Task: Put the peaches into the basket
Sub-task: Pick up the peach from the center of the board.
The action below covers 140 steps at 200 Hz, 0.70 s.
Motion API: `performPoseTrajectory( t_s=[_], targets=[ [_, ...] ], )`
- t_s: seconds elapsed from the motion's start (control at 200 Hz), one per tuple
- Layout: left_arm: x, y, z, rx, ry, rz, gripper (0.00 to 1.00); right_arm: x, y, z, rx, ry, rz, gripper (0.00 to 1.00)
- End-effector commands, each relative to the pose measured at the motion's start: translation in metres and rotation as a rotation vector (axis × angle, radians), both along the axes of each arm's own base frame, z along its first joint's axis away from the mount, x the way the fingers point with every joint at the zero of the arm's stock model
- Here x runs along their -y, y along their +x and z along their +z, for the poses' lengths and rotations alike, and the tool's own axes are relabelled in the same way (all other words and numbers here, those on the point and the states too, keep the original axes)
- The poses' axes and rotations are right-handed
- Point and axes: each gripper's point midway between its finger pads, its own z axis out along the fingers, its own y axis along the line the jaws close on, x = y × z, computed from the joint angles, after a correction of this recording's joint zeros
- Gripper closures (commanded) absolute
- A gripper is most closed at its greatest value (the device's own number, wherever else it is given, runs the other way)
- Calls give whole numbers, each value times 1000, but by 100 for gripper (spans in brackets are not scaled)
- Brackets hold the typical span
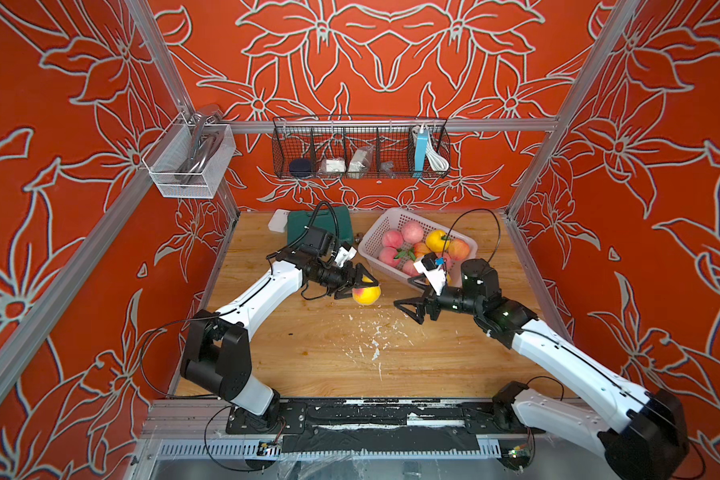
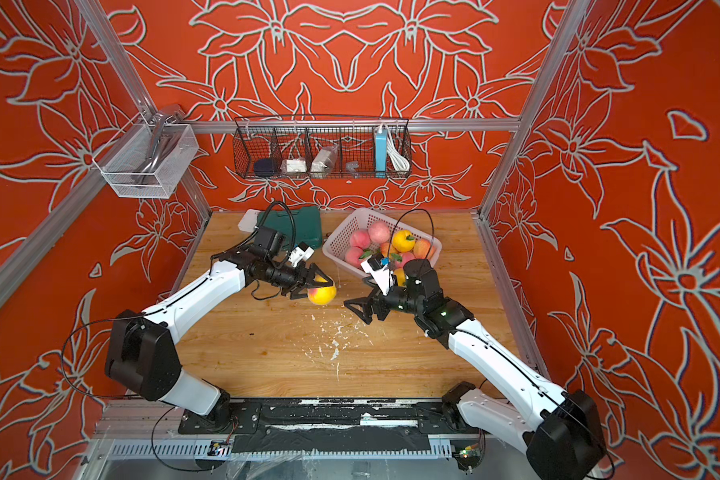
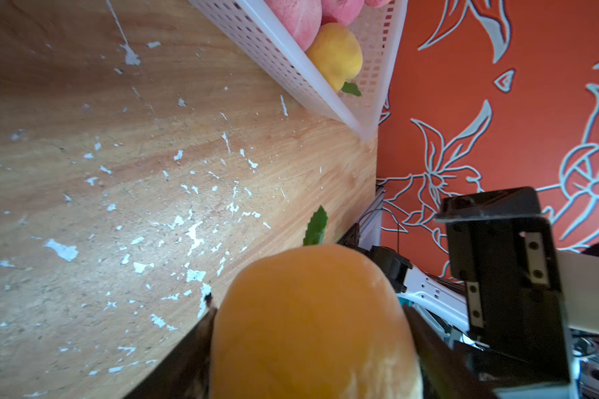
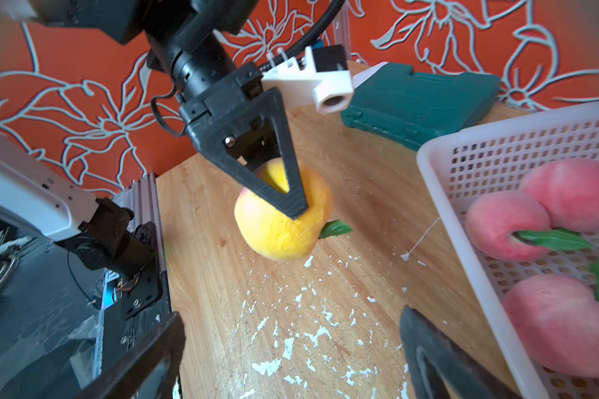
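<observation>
My left gripper (image 1: pixel 360 286) (image 3: pixel 308 307) is shut on a yellow-orange peach (image 1: pixel 367 294) (image 2: pixel 321 294) (image 4: pixel 281 224) with a red blush and a green leaf, held just above the wooden table left of the basket. The pale pink basket (image 1: pixel 375 235) (image 2: pixel 338 237) (image 4: pixel 440 193) stands at the back right and holds several peaches, pink (image 1: pixel 412 230) and yellow (image 1: pixel 436 240). My right gripper (image 1: pixel 402 291) (image 4: pixel 291 317) is open and empty, low over the table in front of the basket and facing the held peach.
A dark green case (image 1: pixel 321 224) and a small white box (image 1: pixel 277 219) lie at the back of the table. A black wire rack (image 1: pixel 360 149) and a white mesh bin (image 1: pixel 188 162) hang on the walls. White flecks (image 1: pixel 375 340) mark the table's middle.
</observation>
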Motion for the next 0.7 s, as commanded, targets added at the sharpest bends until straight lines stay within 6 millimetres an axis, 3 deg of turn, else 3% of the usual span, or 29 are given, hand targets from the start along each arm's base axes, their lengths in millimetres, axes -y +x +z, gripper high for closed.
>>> performPoseTrajectory(
  t_s=[0.0,0.696],
  targets=[
    [8,-6,28,25,-116,-39,28,-14,-1,14,66,15,42,1],
    [14,-23,47,33,-204,-117,29,-47,9,16,101,-18,51,2]
  ],
)
